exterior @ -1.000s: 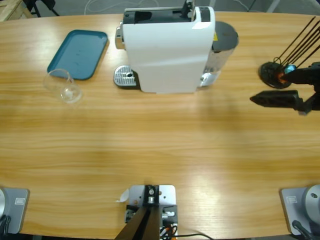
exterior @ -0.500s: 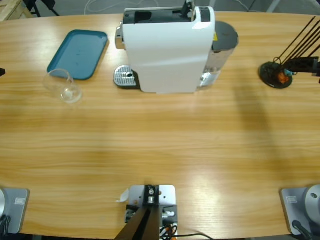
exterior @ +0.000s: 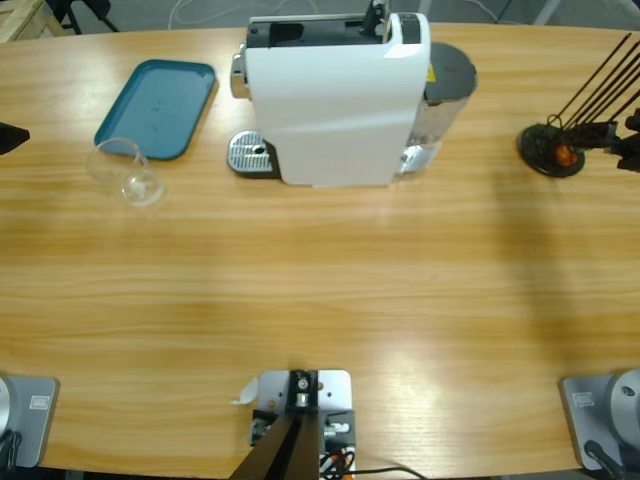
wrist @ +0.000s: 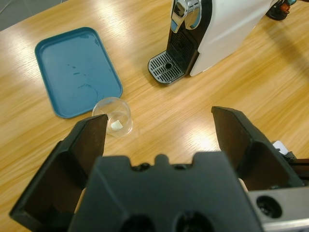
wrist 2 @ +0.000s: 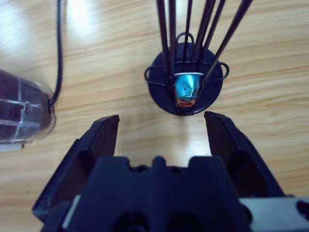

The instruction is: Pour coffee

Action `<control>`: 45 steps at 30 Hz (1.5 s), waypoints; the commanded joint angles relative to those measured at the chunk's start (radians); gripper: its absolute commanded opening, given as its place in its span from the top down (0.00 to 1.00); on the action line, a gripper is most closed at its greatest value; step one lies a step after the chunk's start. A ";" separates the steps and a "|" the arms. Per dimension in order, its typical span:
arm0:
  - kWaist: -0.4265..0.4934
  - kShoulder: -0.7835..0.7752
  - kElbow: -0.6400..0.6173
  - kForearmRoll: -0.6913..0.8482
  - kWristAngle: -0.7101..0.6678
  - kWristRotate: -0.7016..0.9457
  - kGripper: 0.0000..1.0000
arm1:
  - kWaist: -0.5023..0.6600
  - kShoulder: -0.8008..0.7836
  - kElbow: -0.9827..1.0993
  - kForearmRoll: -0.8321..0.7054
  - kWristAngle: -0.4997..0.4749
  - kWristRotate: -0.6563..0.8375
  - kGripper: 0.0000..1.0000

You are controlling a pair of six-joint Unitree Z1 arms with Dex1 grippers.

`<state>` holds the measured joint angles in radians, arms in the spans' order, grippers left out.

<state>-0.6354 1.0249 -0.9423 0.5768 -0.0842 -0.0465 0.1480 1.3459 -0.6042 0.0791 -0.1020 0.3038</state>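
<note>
The left gripper (wrist: 159, 140) hangs above the table (exterior: 320, 290) with its 2 jaws spread wide and nothing between them, looking down on a clear glass (wrist: 113, 116) that stands just beside the teal tray (wrist: 75, 67); no coffee shows in it. The white coffee machine (exterior: 335, 100) stands near. The right gripper (wrist 2: 161, 128), jaws likewise apart and empty, faces a capsule (wrist 2: 186, 89) in the black wire rack (wrist 2: 186, 79).

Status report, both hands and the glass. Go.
Left hand open, above glass. Right hand open at capsule rack. Glass beside tray, no coffee. Nothing blocking.
</note>
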 commanded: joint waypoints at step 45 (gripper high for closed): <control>0.022 0.010 0.129 -0.080 0.009 -0.003 0.07 | -0.094 0.214 0.019 -0.111 -0.025 0.014 0.53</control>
<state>-0.6228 1.0263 -0.8565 0.5081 -0.0841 -0.0466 0.0769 1.5185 -0.6038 -0.0243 -0.1145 0.3051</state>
